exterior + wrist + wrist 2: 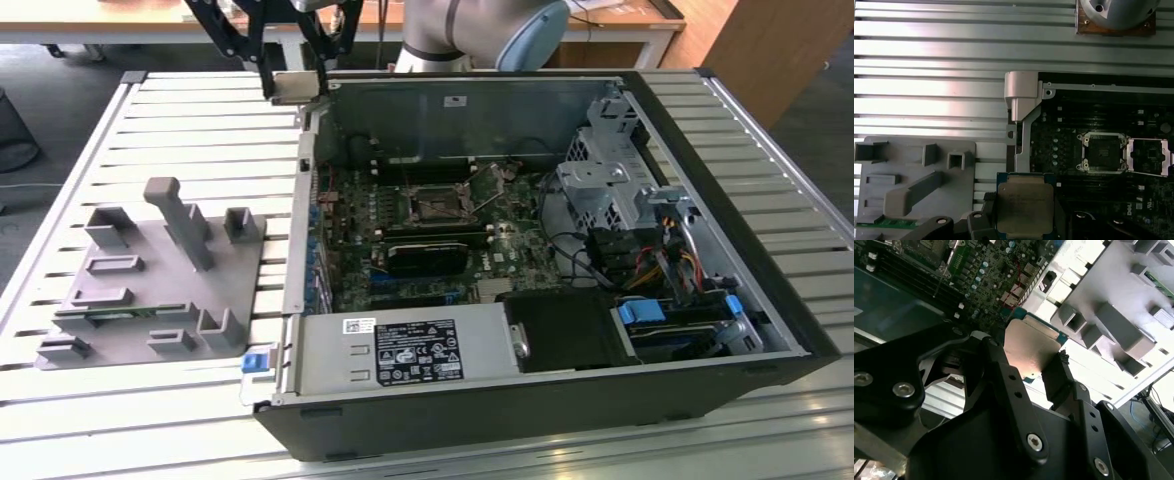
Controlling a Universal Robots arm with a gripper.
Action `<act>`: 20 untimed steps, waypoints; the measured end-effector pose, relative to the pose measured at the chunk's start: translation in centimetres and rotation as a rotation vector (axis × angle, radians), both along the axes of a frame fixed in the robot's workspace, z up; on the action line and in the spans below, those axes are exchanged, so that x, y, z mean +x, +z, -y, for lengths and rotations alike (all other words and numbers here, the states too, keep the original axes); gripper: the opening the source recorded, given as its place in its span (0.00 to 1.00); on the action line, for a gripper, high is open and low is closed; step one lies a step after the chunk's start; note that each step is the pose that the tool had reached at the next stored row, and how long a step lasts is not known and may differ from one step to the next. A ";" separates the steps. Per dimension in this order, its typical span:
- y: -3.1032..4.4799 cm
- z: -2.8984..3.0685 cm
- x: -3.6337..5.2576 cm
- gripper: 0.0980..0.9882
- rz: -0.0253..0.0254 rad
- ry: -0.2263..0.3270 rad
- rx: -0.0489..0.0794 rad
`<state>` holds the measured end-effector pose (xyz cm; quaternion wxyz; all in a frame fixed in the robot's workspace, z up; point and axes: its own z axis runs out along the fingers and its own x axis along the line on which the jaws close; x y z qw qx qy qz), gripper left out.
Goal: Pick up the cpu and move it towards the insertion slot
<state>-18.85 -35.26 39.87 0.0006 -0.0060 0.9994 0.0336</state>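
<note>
The cpu point(296, 87), a flat square chip with a silvery top, hangs above the back left corner of the open computer case. My gripper point(296, 80) is shut on it, one black finger on each of two opposite edges. In both wrist views the cpu point(1029, 346) point(1024, 206) sits between the fingers point(1004, 377), with the gripper point(1024, 222) around it. The insertion slot point(434, 204) point(1102, 152) lies on the motherboard inside the case, its metal bracket point(1149, 156) flipped open beside it. The chip is well above the slot and off to the side of it.
A grey plastic fixture point(147, 280) point(914, 185) with upright posts stands on the slatted table point(200, 120), at the exterior view's left of the case. The black case point(534, 420) holds a power supply, drive cage and cables. The arm's base point(467, 30) stands behind the case.
</note>
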 end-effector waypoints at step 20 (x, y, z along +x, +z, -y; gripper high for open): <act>0.00 -0.12 4.24 0.50 0.0000 0.000 0.002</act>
